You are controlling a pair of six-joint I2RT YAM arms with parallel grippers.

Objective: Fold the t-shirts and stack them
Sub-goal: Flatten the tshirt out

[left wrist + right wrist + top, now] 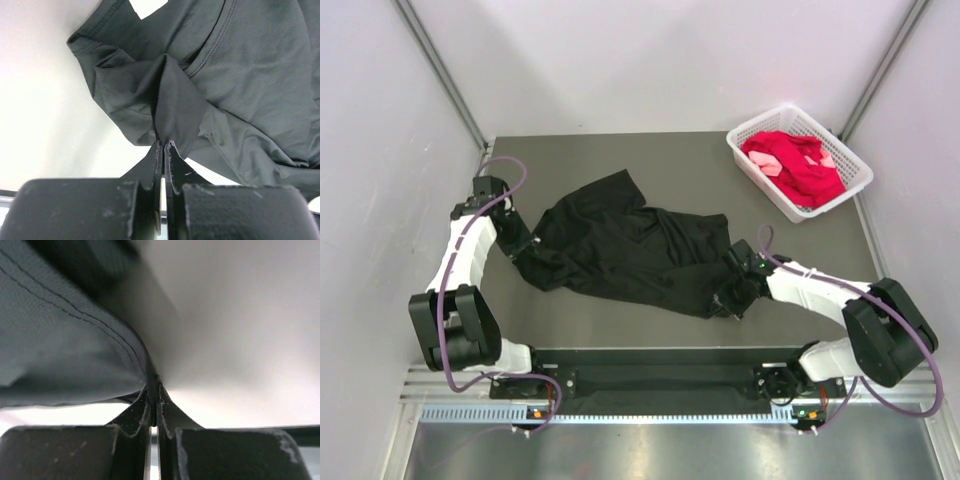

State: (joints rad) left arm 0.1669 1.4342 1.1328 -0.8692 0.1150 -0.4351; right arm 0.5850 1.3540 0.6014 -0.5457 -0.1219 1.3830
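- Currently the large plain black fabric t-shirt [630, 250] lies crumpled and unfolded on the dark grey table top [620, 160], well to the left of and nearer than the white plastic lattice basket [760, 185], not touching it.
- Left gripper [162, 145]: jaws pressed together, with only a thin slit between them. They pinch a bunched fold of the black shirt's edge at the shirt end farthest from the basket. Cloth rises from the fingertips in a peaked ridge.
- Right gripper [154, 384]: jaws likewise closed tight, clamping a stitched hem of the same shirt. This is the shirt corner on the basket side, nearer than the basket and well apart from it.
- Shirt spans between the two grips, wrinkled, with one lobe pointing toward the table's far edge.
- Bright red fabric t-shirt [800, 165] sits bundled inside the basket, at the far right corner of the table; pale pink fabric [770, 168] shows among its folds.
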